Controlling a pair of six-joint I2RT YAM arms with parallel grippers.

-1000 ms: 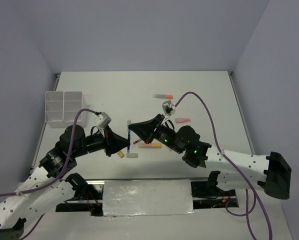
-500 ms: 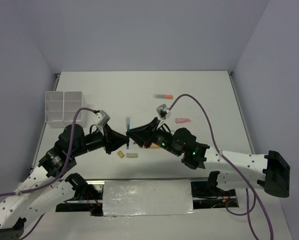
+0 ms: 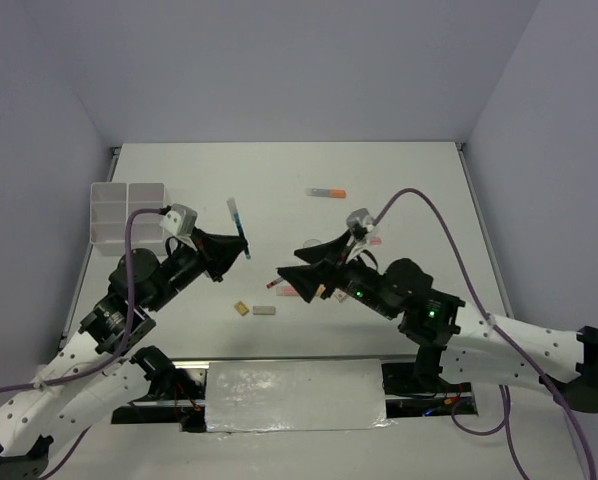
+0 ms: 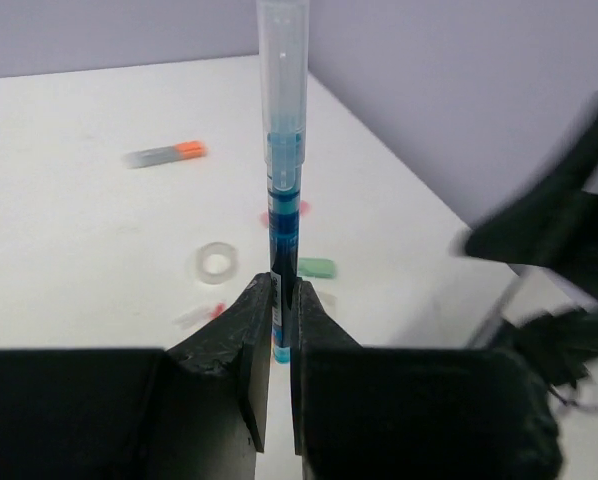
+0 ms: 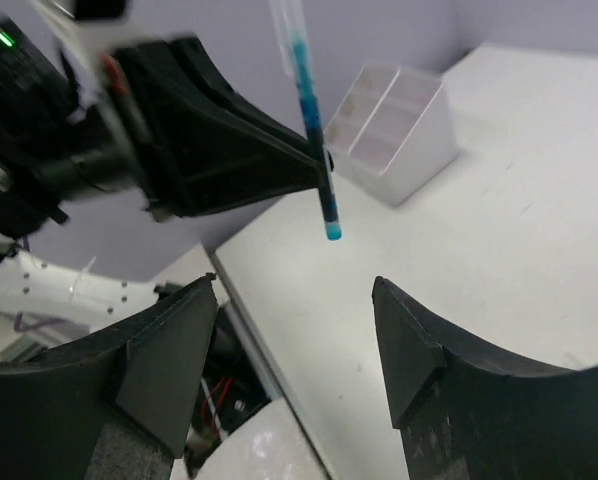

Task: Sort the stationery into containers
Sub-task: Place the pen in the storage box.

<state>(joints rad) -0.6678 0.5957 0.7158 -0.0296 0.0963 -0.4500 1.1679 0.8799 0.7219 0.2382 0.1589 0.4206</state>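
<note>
A blue pen [image 3: 237, 222] stands upright in my left gripper [image 3: 243, 243], whose fingers [image 4: 249, 320] are shut on its lower end [image 4: 282, 180], above the table. My right gripper [image 3: 290, 258] hangs open just right of it, nothing between its fingers [image 5: 179, 330]; in the right wrist view the blue pen [image 5: 310, 120] is ahead of my right gripper [image 5: 294, 282], clear of it. The white four-compartment container [image 3: 127, 212] sits at the far left. On the table lie an orange marker [image 3: 326, 192], a tape ring [image 4: 217, 262], a green eraser [image 4: 317, 267], and tan [image 3: 242, 309] and grey [image 3: 264, 310] erasers.
A pink item [image 3: 369, 240] lies partly hidden behind the right arm. A red pen [image 4: 201, 315] rests near the tape ring. Purple cables loop over both arms. The table's near edge runs just in front of the erasers.
The right gripper has opened and drawn back to the right. The left gripper, still shut on the pen, has carried it up and toward the left.
</note>
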